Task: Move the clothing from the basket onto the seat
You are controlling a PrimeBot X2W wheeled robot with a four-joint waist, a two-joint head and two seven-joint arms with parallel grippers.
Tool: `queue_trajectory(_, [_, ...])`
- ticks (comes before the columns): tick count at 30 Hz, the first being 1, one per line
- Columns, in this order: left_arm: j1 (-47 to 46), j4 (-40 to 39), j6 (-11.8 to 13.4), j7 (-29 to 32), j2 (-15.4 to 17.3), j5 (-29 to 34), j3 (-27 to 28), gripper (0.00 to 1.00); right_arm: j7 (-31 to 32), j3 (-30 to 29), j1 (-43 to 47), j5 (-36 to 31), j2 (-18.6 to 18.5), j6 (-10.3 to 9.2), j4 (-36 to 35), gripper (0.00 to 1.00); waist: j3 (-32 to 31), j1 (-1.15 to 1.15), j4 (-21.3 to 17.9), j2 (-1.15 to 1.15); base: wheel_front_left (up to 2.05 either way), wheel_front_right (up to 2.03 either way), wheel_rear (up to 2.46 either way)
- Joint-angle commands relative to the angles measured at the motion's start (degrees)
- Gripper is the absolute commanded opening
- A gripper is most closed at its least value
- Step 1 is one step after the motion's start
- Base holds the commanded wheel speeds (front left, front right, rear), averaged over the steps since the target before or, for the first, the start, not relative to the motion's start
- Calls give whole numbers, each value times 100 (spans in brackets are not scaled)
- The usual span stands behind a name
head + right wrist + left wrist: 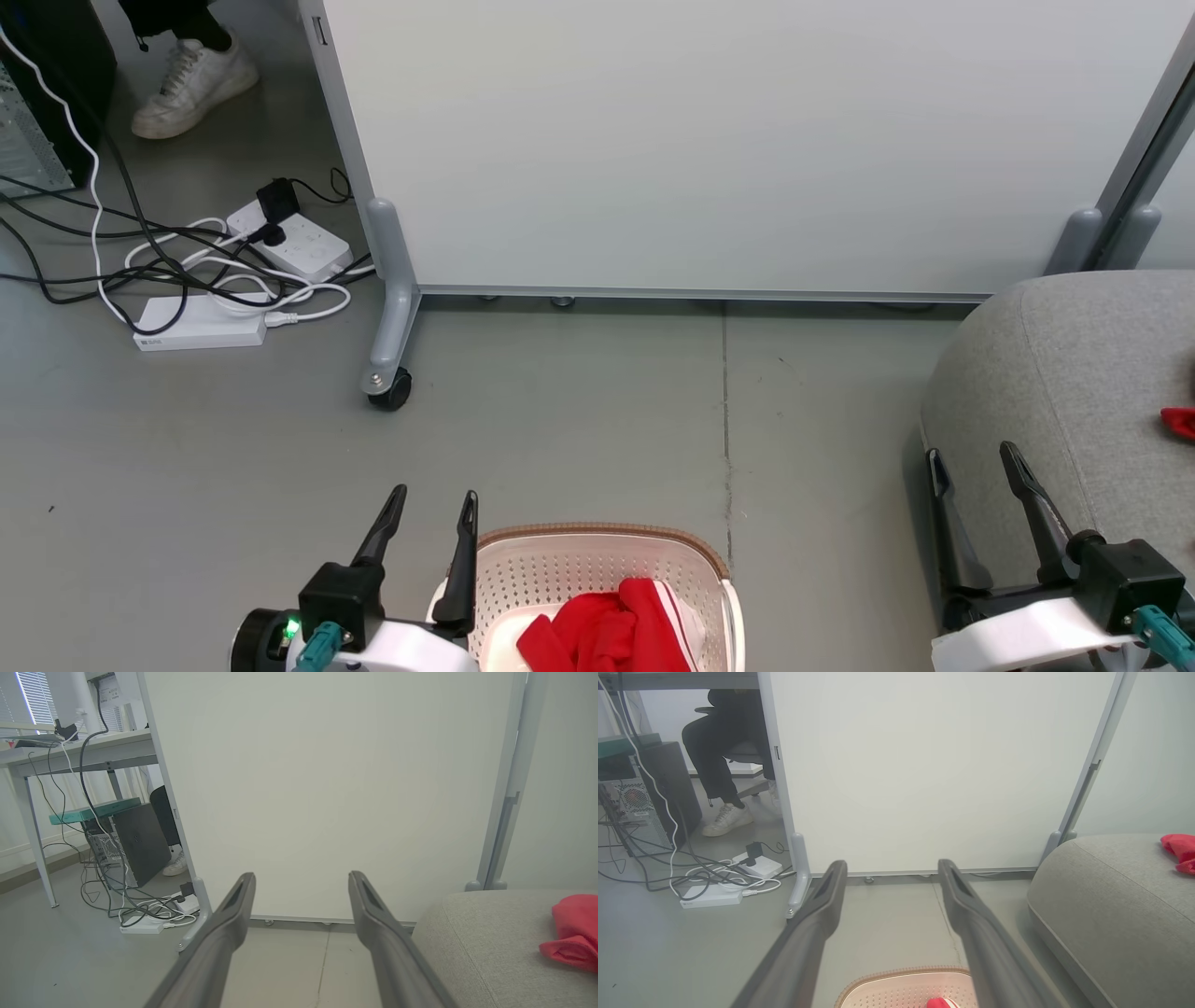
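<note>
Left gripper (434,495) and right gripper (972,455) hover empty, jaws wide, seemingly poised to pick. Clothing (607,630) lies in the basket (597,537) at six o'clock; one red garment (1178,422) rests on the seat (1055,373) at three o'clock.

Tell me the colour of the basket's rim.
Brown woven-look band on the cream perforated plastic basket; head view.

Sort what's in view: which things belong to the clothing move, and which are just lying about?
Job: red clothing in the basket, grey seat, red garment on it.
Lying about: power strips, cables, wheeled partition, computer tower, person's shoe.
</note>
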Motion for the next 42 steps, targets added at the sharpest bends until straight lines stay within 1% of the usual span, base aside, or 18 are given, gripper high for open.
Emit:
queue_trajectory(1, [12, 28, 10, 0, 21, -2, -24, 100, -26, -40, 41, -48, 4, 1, -21, 100, 26, 0, -2, 0, 0, 0, 0])
queue_trajectory(11, [-62, 77, 6, 0, 23, -18, -140, 100, -27, -101, 53, -76, 72, 1, 25, 100, 86, 0, -27, 0, 0, 0, 0])
queue_trajectory(34, [-137, 175, -59, 0, 23, 11, -274, 100, -27, -183, 1, -45, 85, 1, 38, 100, 134, 0, -59, 0, 0, 0, 0])
queue_trajectory(42, [-237, 185, -75, 0, 23, 67, -401, 100, -27, -189, -75, -114, 20, 1, 4, 100, 357, 0, -220, 0, 0, 0, 0])
